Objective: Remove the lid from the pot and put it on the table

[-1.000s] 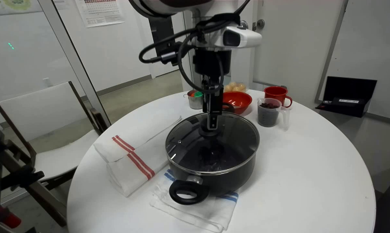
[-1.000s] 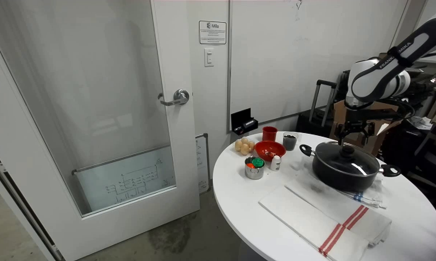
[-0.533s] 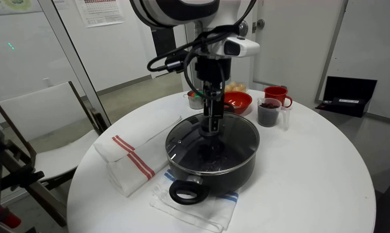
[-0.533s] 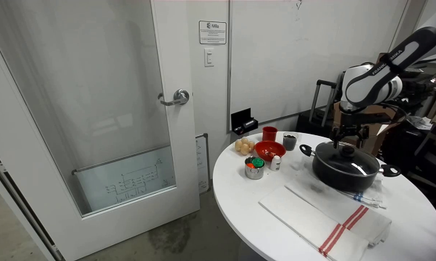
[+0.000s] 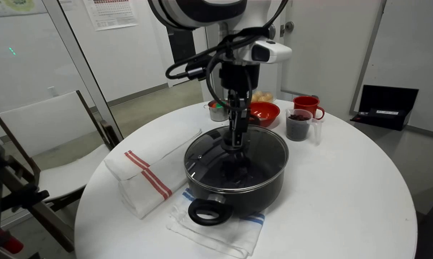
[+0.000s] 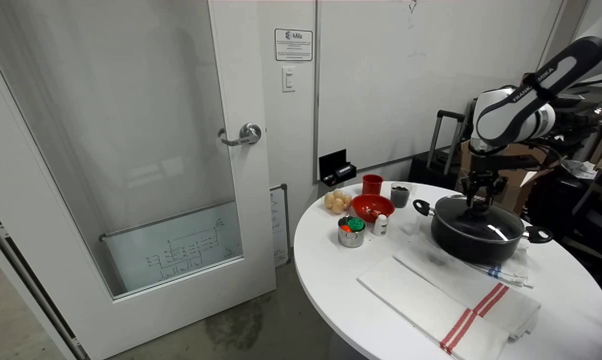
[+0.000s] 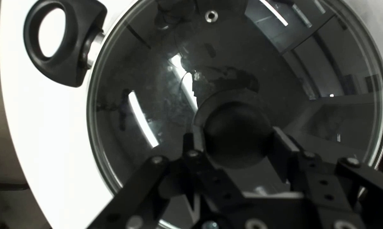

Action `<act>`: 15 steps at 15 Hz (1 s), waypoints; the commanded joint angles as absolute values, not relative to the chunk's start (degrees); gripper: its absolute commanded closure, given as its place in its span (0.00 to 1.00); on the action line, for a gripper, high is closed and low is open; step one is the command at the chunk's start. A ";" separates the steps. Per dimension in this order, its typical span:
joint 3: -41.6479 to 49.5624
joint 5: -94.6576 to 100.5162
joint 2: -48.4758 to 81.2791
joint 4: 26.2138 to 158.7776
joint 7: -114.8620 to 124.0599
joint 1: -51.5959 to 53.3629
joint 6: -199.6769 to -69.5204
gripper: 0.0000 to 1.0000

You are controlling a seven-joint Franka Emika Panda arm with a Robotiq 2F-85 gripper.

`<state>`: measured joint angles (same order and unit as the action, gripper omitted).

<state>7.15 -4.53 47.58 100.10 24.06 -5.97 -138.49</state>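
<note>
We saw the lid (image 5: pixel 238 165) seated level on the pot (image 5: pixel 252 203), covering it from rim to rim. Our end effector (image 7: pixel 236 140) pointed down at the middle, and in the wrist view its jaws stood against both sides of the lid's knob (image 7: pixel 237 127), pinching it. Under the pot we had a blue-striped towel (image 5: pixel 234 241), and a red-striped towel (image 5: pixel 151 176) lay folded just beside, on the tabletop (image 5: pixel 335 190). Farther out we found a bowl (image 6: pixel 367 204) with a bottle (image 6: pixel 380 226) just beside it, a steel cup (image 6: pixel 351 240) holding something green (image 6: pixel 356 224) and something orange (image 6: pixel 346 228), a measuring cup (image 5: pixel 297 130) of dark bits (image 5: pixel 298 117), a mug (image 6: pixel 372 185) and some pale round things (image 6: pixel 337 203).
</note>
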 commanded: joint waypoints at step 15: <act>6.45 -5.51 30.38 111.59 21.63 -2.40 -140.13 0.74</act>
